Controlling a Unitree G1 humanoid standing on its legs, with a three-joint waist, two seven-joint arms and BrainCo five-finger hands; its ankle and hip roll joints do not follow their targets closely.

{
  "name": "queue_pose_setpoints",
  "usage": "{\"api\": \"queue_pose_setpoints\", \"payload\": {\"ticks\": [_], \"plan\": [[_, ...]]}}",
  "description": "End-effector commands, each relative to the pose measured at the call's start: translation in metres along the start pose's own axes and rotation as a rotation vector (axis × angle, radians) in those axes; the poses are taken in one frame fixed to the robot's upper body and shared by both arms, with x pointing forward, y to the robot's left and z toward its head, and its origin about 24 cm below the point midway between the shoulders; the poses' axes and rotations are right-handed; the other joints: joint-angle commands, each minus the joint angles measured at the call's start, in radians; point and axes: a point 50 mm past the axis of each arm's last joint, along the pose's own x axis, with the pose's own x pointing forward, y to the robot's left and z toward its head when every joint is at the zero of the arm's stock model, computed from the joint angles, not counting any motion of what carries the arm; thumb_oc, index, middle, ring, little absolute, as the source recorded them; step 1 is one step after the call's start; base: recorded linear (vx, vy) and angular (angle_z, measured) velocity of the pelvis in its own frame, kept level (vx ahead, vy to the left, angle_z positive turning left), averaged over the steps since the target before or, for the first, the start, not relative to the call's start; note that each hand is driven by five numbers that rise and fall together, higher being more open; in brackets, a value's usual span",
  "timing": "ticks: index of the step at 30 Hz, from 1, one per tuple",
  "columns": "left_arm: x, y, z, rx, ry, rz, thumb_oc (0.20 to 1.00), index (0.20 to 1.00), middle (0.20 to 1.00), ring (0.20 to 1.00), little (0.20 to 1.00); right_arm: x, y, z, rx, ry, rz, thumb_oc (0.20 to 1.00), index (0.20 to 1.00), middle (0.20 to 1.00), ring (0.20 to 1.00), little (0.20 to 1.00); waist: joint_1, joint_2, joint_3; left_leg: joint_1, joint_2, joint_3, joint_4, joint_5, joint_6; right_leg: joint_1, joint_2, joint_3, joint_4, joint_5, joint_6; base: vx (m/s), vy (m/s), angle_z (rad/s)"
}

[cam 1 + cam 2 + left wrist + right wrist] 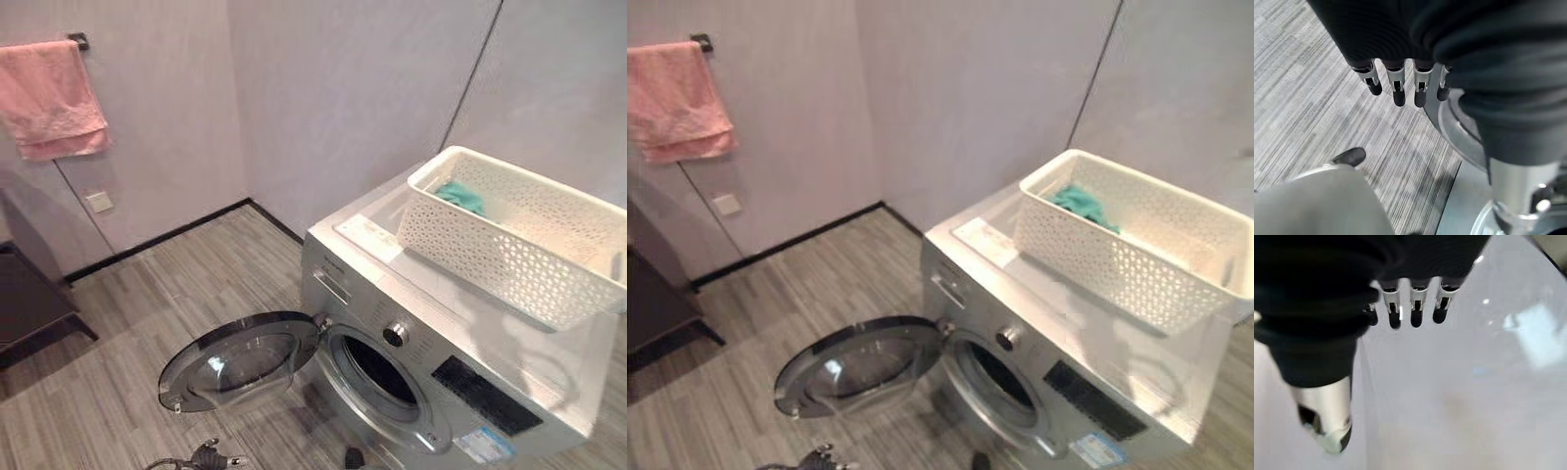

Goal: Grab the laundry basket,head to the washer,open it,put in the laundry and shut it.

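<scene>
Washer [460,382] fills the lower right of the frame, its door [240,360] swung open toward the lower left. On its top sits the basket [509,230], long axis running toward the right edge, teal laundry [460,198] at its far left end. Left hand [1400,83] hangs relaxed and empty over the floor [167,284] by the door; right hand [1413,308] is raised open out of the frame, likely nearer the basket.
</scene>
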Motion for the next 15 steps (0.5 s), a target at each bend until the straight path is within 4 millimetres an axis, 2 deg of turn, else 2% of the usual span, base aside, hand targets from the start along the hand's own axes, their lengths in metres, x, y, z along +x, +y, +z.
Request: {"api": "queue_pose_setpoints", "payload": {"ticks": [1,4,5,8,9,10,11,12,13,15], "plan": [[0.0,0.012,0.0,0.031,0.007,-0.016,1.0,1.0,1.0,1.0,1.0,0.013,-0.01,0.017,-0.001,-0.035,-0.002,1.0,1.0,1.0,1.0,1.0,0.031,-0.045,-0.016,0.063,-0.002,-0.018,0.038,-0.121,0.027,-0.123,-0.065,0.019,0.119,-0.018,0.04,0.05,-0.136,0.06],[0.001,0.01,0.002,0.026,0.001,-0.032,1.0,1.0,1.0,1.0,1.0,0.019,-0.004,0.03,-0.004,-0.069,0.045,1.0,1.0,1.0,1.0,1.0,0.041,-0.039,-0.023,0.049,0.014,-0.024,0.023,-0.103,0.011,-0.111,-0.054,0.001,0.095,-0.034,0.03,0.04,-0.107,0.1],[0.001,0.009,0.004,0.023,-0.008,-0.043,1.0,1.0,1.0,1.0,1.0,0.024,0.0,0.045,-0.017,-0.113,0.07,1.0,1.0,1.0,1.0,1.0,0.055,-0.037,-0.022,0.033,0.028,-0.025,0.012,-0.087,-0.002,-0.106,-0.045,-0.011,0.074,-0.043,0.026,0.01,-0.072,0.11],[0.001,0.007,0.008,0.021,-0.018,-0.056,1.0,1.0,1.0,1.0,1.0,0.03,0.002,0.062,-0.006,-0.152,0.086,1.0,1.0,1.0,1.0,1.0,0.063,-0.023,-0.013,0.006,0.044,-0.03,-0.001,-0.064,-0.019,-0.107,-0.033,-0.022,0.06,-0.055,0.016,0.0,-0.083,0.12],[0.001,0.007,0.008,0.019,-0.018,-0.057,1.0,1.0,1.0,1.0,1.0,0.031,0.002,0.063,-0.008,-0.154,0.086,1.0,1.0,1.0,1.0,1.0,0.061,-0.021,-0.014,0.005,0.045,-0.03,-0.002,-0.063,-0.019,-0.108,-0.032,-0.023,0.06,-0.055,0.015,-0.01,-0.084,0.14],[0.001,0.007,0.008,0.017,-0.017,-0.061,1.0,1.0,1.0,1.0,1.0,0.033,0.004,0.067,0.002,-0.16,0.102,0.95,0.95,0.95,0.95,0.95,0.066,-0.017,-0.008,-0.007,0.05,-0.033,-0.003,-0.057,-0.024,-0.113,-0.029,-0.029,0.059,-0.06,0.012,-0.07,-0.077,0.16],[0.001,0.01,0.009,0.011,-0.021,-0.06,1.0,1.0,1.0,1.0,1.0,0.036,0.004,0.07,-0.002,-0.159,0.12,0.956,0.956,0.956,0.956,0.956,0.075,-0.014,0.011,-0.035,0.059,-0.039,-0.002,-0.044,-0.033,-0.128,-0.027,-0.034,0.064,-0.065,0.006,-0.07,-0.077,0.27],[0.001,0.009,0.009,0.008,-0.022,-0.063,1.0,1.0,1.0,1.0,1.0,0.037,0.003,0.072,-0.004,-0.162,0.118,1.0,1.0,1.0,1.0,1.0,0.071,-0.01,0.009,-0.038,0.059,-0.04,-0.001,-0.044,-0.033,-0.131,-0.027,-0.036,0.066,-0.066,0.006,-0.15,-0.098,0.34],[0.001,0.013,0.007,0.012,-0.018,-0.06,1.0,1.0,1.0,1.0,1.0,0.04,0.007,0.074,-0.008,-0.16,0.154,1.0,1.0,1.0,1.0,1.0,0.08,0.001,0.04,-0.079,0.072,-0.047,0.002,-0.024,-0.044,-0.157,-0.019,-0.043,0.071,-0.073,-0.004,-0.11,-0.074,0.34],[0.001,0.016,0.002,0.004,0.002,-0.051,1.0,1.0,1.0,1.0,1.0,0.041,0.01,0.072,-0.001,-0.151,0.179,1.0,1.0,1.0,1.0,1.0,0.082,0.008,0.053,-0.096,0.078,-0.044,0.0,-0.011,-0.05,-0.174,-0.014,-0.048,0.074,-0.075,-0.008,-0.08,-0.08,0.26]]}}
